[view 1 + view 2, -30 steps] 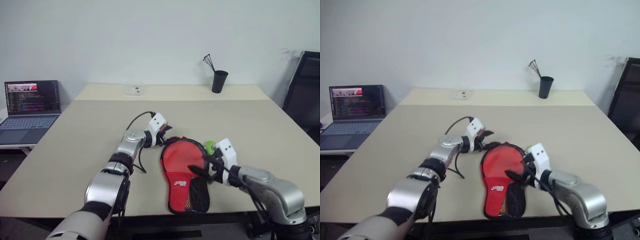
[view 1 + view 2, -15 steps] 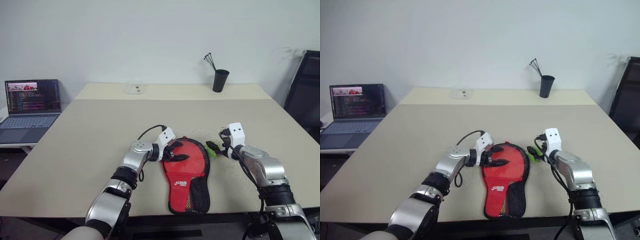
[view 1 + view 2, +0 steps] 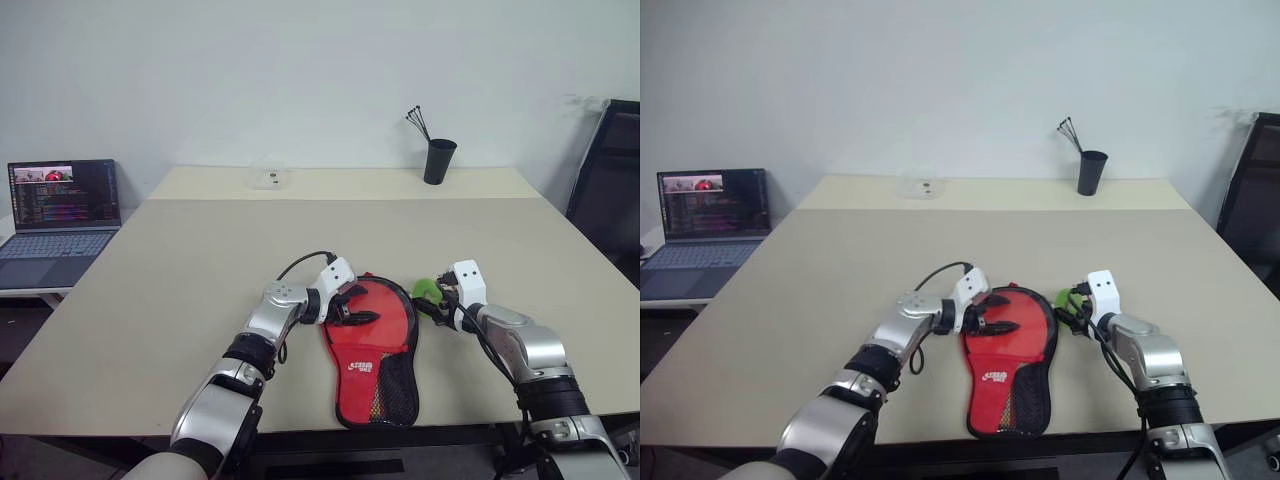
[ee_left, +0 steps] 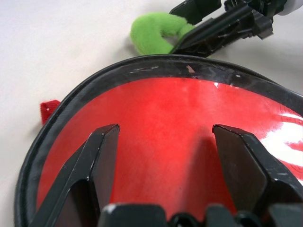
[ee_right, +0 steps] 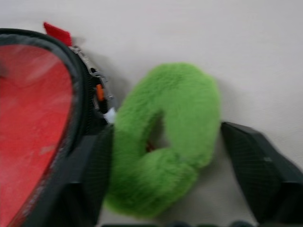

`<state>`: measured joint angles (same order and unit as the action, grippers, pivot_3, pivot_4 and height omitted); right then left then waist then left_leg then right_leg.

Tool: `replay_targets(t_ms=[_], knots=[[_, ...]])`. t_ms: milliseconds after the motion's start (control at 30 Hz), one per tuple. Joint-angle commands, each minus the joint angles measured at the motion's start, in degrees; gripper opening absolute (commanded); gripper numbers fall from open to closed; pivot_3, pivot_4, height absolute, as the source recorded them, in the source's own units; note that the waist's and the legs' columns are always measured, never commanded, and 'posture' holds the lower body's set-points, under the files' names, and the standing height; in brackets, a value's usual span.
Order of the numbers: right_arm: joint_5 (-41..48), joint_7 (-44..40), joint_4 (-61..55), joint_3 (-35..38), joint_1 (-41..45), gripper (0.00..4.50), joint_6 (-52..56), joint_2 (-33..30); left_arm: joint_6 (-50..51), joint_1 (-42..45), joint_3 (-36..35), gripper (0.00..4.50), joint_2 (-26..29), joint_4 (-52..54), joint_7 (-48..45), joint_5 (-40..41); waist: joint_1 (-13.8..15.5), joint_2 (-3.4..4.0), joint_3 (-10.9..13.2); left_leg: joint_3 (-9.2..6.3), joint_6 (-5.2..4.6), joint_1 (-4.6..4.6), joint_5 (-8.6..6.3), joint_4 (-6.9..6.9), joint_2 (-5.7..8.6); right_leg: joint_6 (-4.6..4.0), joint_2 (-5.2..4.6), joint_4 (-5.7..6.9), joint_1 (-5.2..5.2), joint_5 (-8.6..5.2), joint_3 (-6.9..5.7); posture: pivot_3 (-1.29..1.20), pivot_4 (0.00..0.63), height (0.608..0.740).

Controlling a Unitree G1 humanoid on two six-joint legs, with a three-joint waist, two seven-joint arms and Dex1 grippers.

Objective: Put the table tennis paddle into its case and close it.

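The case (image 3: pixel 368 345) is laid near the table's (image 3: pixel 180 270) front edge, flanked by the open left pincer (image 3: pixel 352 306) and the open right pincer (image 3: pixel 428 304), which straddles a green fuzzy ring (image 5: pixel 165 137).

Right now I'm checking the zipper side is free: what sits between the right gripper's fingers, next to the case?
A fuzzy green ring lies between the right gripper's fingers, against the case's zipper edge, seen in the right wrist view.
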<state>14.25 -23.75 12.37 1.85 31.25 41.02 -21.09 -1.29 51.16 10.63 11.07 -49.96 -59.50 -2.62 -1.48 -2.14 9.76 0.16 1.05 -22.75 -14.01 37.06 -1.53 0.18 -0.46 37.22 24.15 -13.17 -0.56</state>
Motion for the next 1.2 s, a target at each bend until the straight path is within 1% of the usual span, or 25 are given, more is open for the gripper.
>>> replay_targets(t_ms=[33,233,267,300,467,567,700,833,1033,1200], knots=[[-0.23,-0.15,-1.13,-0.44,-0.29,2.25,0.9,0.41,-2.62,2.36,1.64,3.42,-0.9,-2.26,-0.4,-1.36,0.0,0.01,0.0,0.0,0.0,0.0,0.0,0.01,0.0,0.0,0.0,0.0,0.0,0.0,0.0,0.0,0.15,0.74],[-0.33,-0.46,-1.8,-1.02,-0.47,0.3,1.47,0.68,-7.31,4.58,3.71,3.42,-2.25,-9.85,-0.52,-4.01,0.01,0.02,-0.05,0.01,0.0,0.06,0.0,0.02,0.01,0.09,0.0,0.0,-0.07,-0.05,-0.02,0.0,0.15,0.74],[-0.35,-0.54,-2.0,-1.06,-0.48,0.05,1.62,0.64,-8.22,4.62,4.18,3.42,-2.47,-10.9,-1.08,-4.39,0.0,0.03,-0.08,0.01,0.0,0.08,0.0,0.02,0.01,0.1,0.0,0.01,-0.08,-0.06,-0.02,0.0,0.15,0.74],[-0.37,-0.59,-2.13,-1.08,-0.49,0.05,1.71,0.61,-8.92,4.68,4.48,3.42,-2.62,-11.72,-1.48,-4.62,0.0,0.05,-0.1,0.02,0.0,0.1,0.0,0.02,0.02,0.21,0.0,0.01,-0.1,-0.12,-0.02,0.0,0.15,0.74],[-0.19,-0.71,-3.65,-0.44,-0.38,0.05,2.82,-0.28,-12.14,4.07,6.37,3.42,-2.49,-15.04,-2.95,-6.76,0.03,0.16,-0.2,0.02,0.0,0.14,0.0,0.02,0.01,0.21,0.0,0.02,-0.12,-0.12,-0.01,0.0,0.15,0.74],[0.09,-1.14,-5.76,0.64,-1.5,0.05,4.26,-2.24,-12.74,3.59,7.09,3.42,-2.5,-16.1,-4.33,-7.34,0.16,0.2,-0.23,0.02,0.0,0.14,0.0,0.02,0.01,0.21,0.0,0.02,-0.12,-0.12,-0.01,0.0,0.15,0.74],[0.66,-1.29,-7.65,1.44,-2.87,0.05,5.75,-4.17,-12.93,3.95,7.08,3.42,-2.72,-17.17,-3.74,-7.69,0.22,0.26,-0.33,0.02,0.0,0.15,0.0,0.01,0.02,0.22,0.0,0.0,-0.15,-0.13,-0.02,0.0,0.15,0.74],[1.82,-2.07,-11.9,2.9,-5.43,0.05,8.63,-7.0,-11.94,4.6,7.09,3.42,-3.15,-18.17,-3.45,-8.11,0.57,0.4,-0.45,0.01,0.0,0.16,0.0,0.01,0.03,0.22,0.02,-0.01,-0.16,-0.13,-0.01,0.0,0.15,0.74],[6.28,-2.88,-24.63,5.5,-11.87,0.05,17.01,-9.71,-11.36,5.09,7.04,3.42,-3.51,-19.02,-3.53,-8.67,1.38,0.42,-0.5,-0.01,-0.01,0.15,-0.01,0.0,0.02,0.22,0.05,-0.06,-0.17,-0.14,-0.03,0.0,0.15,0.74],[12.94,-3.4,-41.15,7.0,-21.06,0.05,27.02,-10.18,-11.3,5.45,7.14,3.42,-3.74,-19.53,-2.95,-9.06,1.51,0.5,-0.57,-0.08,-0.01,0.13,-0.01,0.0,0.0,0.22,0.09,-0.11,-0.26,-0.14,-0.04,0.0,0.15,0.74]])
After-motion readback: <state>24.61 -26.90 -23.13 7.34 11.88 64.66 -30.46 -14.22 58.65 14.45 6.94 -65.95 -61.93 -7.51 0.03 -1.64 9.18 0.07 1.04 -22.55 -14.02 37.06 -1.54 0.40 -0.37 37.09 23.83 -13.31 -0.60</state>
